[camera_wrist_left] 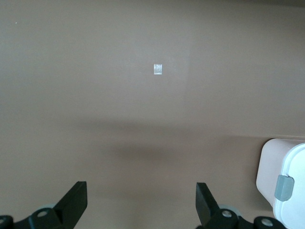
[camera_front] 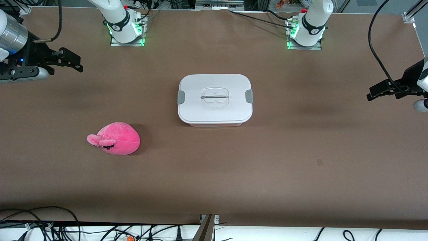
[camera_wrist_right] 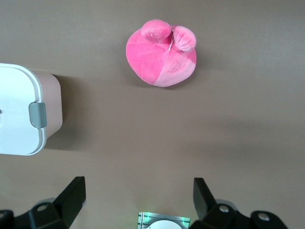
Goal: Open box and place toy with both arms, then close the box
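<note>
The box (camera_front: 215, 99) stands in the middle of the table, its white lid on and a grey clip at each short side. It also shows in the left wrist view (camera_wrist_left: 286, 181) and in the right wrist view (camera_wrist_right: 24, 114). The pink plush toy (camera_front: 115, 138) lies on the table nearer to the front camera than the box, toward the right arm's end; it also shows in the right wrist view (camera_wrist_right: 159, 59). My right gripper (camera_front: 75, 62) (camera_wrist_right: 138, 183) is open and empty, up over the table's right-arm end. My left gripper (camera_front: 370, 93) (camera_wrist_left: 141, 188) is open and empty, over the left-arm end.
The two arm bases (camera_front: 127, 33) (camera_front: 304, 36) glow green at the table's robot edge. A small pale square patch (camera_wrist_left: 157, 69) lies on the brown table top. Cables (camera_front: 100, 231) run below the table's edge nearest the front camera.
</note>
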You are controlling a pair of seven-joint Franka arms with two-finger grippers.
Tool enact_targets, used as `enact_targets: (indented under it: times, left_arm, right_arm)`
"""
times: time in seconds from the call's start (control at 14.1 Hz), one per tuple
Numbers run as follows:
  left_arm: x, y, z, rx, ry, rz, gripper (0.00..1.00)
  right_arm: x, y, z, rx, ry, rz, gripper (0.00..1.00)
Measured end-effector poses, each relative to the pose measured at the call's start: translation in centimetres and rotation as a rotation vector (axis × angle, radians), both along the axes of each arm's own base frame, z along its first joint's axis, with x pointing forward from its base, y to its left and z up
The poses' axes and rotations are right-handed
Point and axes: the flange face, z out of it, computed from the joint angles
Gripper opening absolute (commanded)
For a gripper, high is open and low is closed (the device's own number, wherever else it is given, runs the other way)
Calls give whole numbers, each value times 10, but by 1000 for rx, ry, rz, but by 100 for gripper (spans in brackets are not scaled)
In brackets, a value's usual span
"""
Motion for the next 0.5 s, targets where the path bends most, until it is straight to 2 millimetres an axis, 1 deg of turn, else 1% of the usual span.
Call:
enact_targets:
  times: [0.5]
  left_arm:
    - [0, 0, 0, 0, 1, 0, 100]
  right_arm:
    - [-2, -9, -2, -17, 4, 1, 100]
